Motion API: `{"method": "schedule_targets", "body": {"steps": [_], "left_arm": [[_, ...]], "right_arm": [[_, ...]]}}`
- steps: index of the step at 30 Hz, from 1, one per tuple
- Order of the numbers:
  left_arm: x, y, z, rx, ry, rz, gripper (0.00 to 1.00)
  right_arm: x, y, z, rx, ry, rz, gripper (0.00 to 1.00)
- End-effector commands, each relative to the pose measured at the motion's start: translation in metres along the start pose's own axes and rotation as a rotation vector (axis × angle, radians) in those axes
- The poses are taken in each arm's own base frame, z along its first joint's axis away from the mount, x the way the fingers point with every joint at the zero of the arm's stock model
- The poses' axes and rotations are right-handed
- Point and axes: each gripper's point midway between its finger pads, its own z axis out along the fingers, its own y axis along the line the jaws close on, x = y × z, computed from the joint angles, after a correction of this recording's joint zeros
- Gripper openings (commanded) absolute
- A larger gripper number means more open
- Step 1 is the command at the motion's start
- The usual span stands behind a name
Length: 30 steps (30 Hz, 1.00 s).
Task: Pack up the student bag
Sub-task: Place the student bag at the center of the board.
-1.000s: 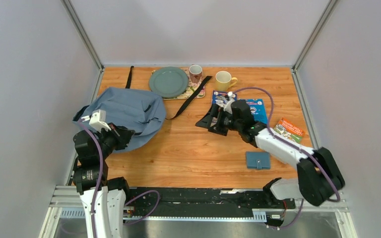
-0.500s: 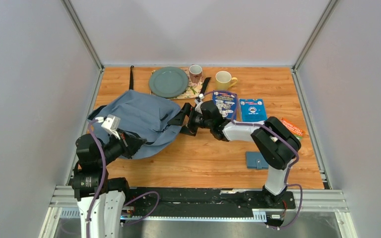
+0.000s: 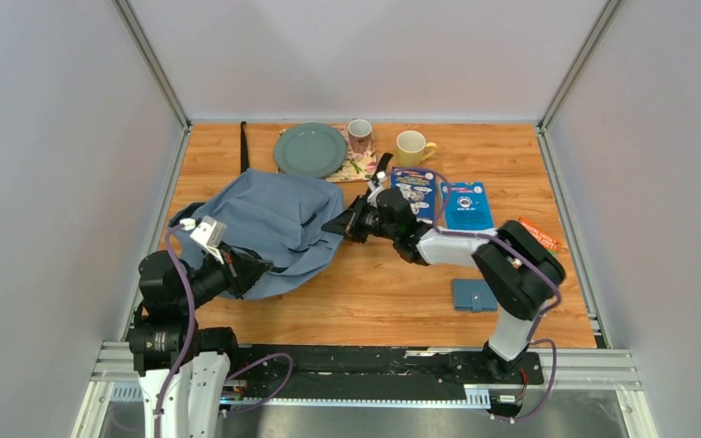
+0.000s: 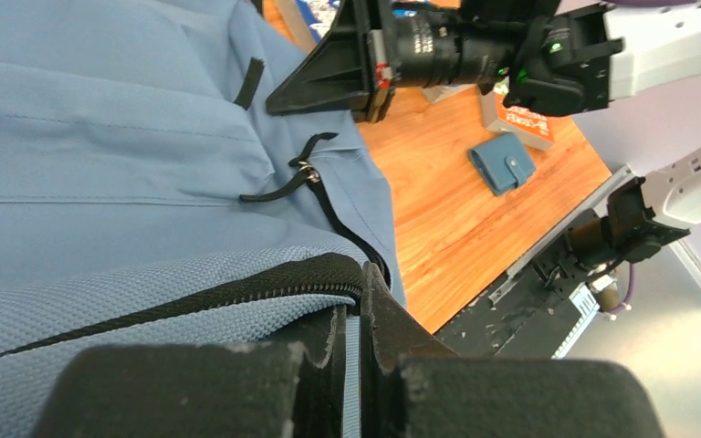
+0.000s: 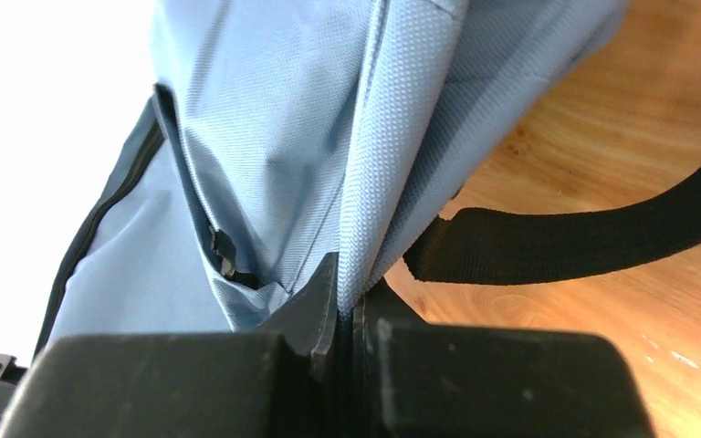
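Soft grey-blue student bag (image 3: 278, 219) slumps on the tabletop (image 3: 392, 287), spanning between both end effectors. Left end effector (image 3: 248, 269) pinches its zippered edge; right end effector (image 3: 340, 224) pinches a fabric seam. The limp cloth will likely sag, so seams look the firmest hold.

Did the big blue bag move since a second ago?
Yes. The student bag slid to the right: its right edge used to lie below the green plate's middle and now lies below the plate's right rim.
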Motion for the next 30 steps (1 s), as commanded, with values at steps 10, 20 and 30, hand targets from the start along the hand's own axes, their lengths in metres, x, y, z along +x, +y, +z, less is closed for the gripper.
{"method": "schedule_targets", "body": {"steps": [10,20,30], "left_arm": [[-0.025,-0.084,-0.017,0.534,-0.099,0.188,0.00],[-0.015,-0.007,0.047,0.375,-0.127,-0.156,0.00],[0.127,0.066,0.069,0.070,0.115,-0.521,0.66]], "right_arm": [[-0.043,0.092,-0.152,0.052,-0.425,-0.447,0.00],[-0.048,0.056,-0.230,0.117,-0.672,-0.373,0.00],[0.011,-0.095,-0.214,0.383,-0.589,-0.181,0.04]]}}
